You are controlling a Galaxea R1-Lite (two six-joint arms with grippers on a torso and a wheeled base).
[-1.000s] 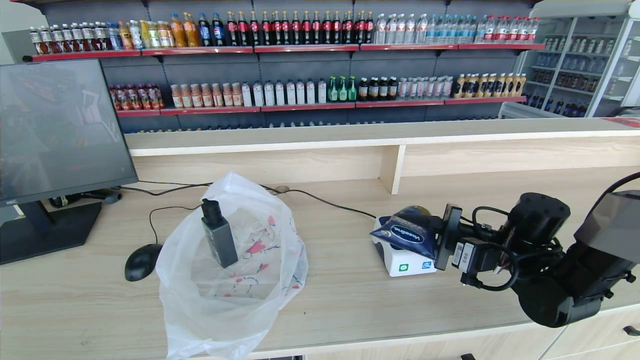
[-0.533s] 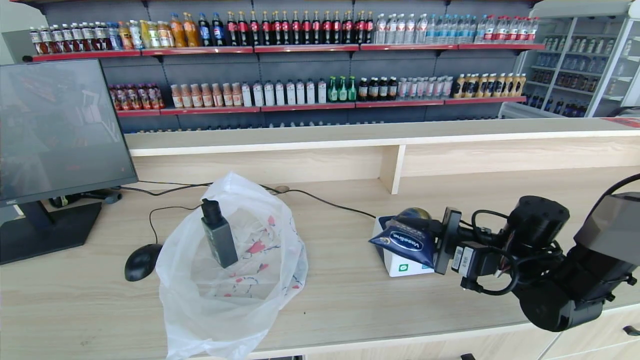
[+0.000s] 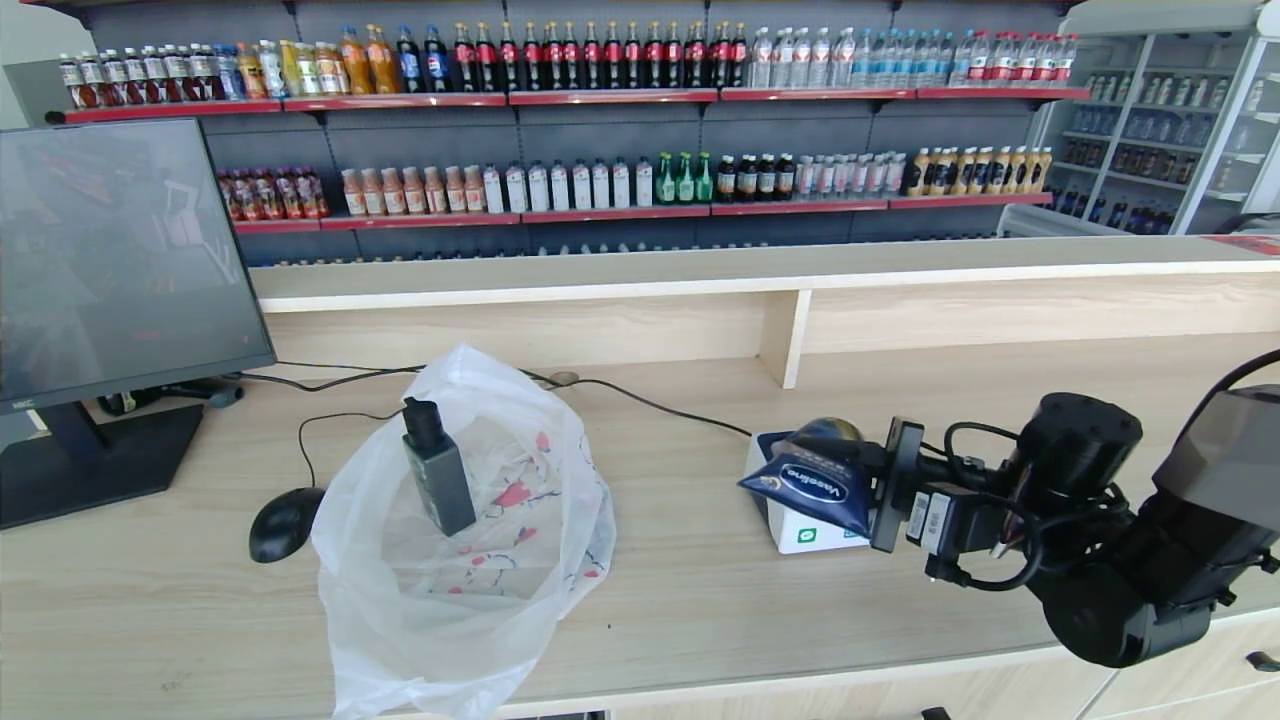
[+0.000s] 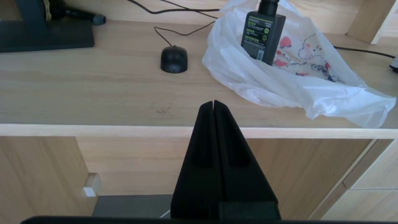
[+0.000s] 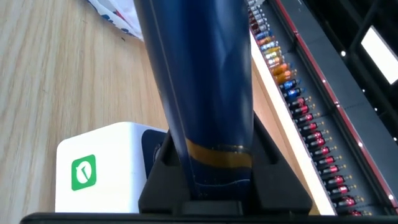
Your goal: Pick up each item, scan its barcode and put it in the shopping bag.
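My right gripper (image 3: 850, 470) is shut on a dark blue tube (image 3: 812, 476), held sideways just above the white scanner box (image 3: 800, 525) on the counter's right side. In the right wrist view the blue tube (image 5: 199, 81) runs out from between the fingers, with the scanner box (image 5: 102, 168) below it. A translucent shopping bag (image 3: 470, 540) with red prints lies to the left, a dark grey bottle (image 3: 437, 478) standing in it. My left gripper (image 4: 214, 130) is shut and holds nothing, below the counter's front edge; beyond it are the bag (image 4: 292, 62) and the bottle (image 4: 261, 34).
A monitor (image 3: 110, 270) stands at the far left, a black mouse (image 3: 283, 522) and its cable beside the bag. A raised wooden ledge (image 3: 700, 275) runs along the counter's back, with drink shelves behind. A cable (image 3: 640, 400) crosses to the scanner.
My right gripper has held the blue tube almost still over the scanner box. The bag and bottle have not moved.
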